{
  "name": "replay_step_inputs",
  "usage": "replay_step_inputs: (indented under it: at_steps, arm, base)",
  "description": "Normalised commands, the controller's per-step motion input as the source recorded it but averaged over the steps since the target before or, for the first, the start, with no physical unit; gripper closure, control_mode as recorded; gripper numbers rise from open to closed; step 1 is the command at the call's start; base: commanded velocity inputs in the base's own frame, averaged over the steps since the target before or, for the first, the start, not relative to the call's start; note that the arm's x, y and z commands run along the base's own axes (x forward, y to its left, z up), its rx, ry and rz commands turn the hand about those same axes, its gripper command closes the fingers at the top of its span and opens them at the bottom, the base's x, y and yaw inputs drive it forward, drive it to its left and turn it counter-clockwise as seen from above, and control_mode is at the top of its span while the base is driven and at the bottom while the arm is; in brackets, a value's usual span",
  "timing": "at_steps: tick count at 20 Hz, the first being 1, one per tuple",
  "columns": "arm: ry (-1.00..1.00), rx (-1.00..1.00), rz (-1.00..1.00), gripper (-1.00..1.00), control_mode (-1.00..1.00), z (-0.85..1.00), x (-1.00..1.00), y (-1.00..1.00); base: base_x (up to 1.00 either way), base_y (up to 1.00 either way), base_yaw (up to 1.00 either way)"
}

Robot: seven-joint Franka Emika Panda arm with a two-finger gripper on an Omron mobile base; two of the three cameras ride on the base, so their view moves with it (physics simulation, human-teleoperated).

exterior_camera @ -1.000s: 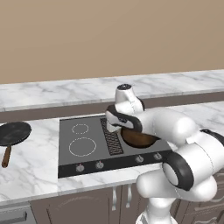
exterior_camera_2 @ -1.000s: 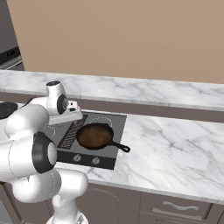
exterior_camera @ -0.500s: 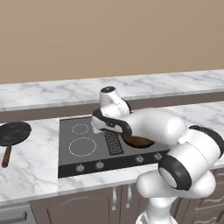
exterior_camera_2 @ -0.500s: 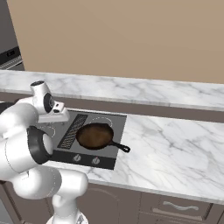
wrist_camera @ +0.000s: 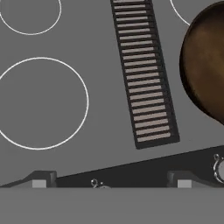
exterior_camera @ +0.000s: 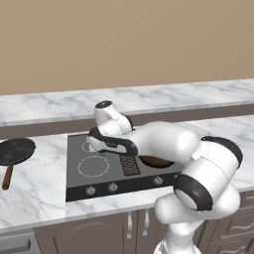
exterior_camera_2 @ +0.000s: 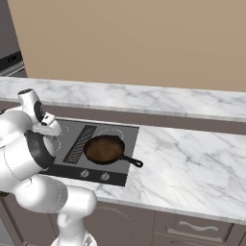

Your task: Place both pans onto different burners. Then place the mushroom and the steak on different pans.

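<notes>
Marble counter (exterior_camera: 34,198) with cooktop (exterior_camera: 79,176), black pan (exterior_camera: 16,150)

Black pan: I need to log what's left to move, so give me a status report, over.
Gripper open, empty, above the cooktop. Black pan on the counter, off the burners. Reddish-brown pan on a right-side burner. Nothing in the way.

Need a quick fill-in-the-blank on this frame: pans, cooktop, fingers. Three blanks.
1. The reddish-brown pan sits on the ____.
2. The black pan with the wooden handle lies on the marble ____, left of the cooktop.
3. The gripper hovers over the cooktop with its fingers ____.

Missing words: cooktop; counter; open
</notes>
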Motion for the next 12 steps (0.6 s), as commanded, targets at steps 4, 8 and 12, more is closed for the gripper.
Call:
replay_step_inputs:
  at_steps: [4,8,12]
  arm:
    - [0.00,0.02,-0.16,-1.00,-1.00,0.00,0.00,0.41]
    - [0.00,0.01,-0.14,-1.00,-1.00,0.00,0.00,0.46]
    - [0.00,0.00,-0.07,-1.00,-1.00,0.00,0.04,0.45]
  base:
    - [0.00,0.00,0.00]
    - [0.00,0.00,0.00]
    - [0.00,0.00,0.00]
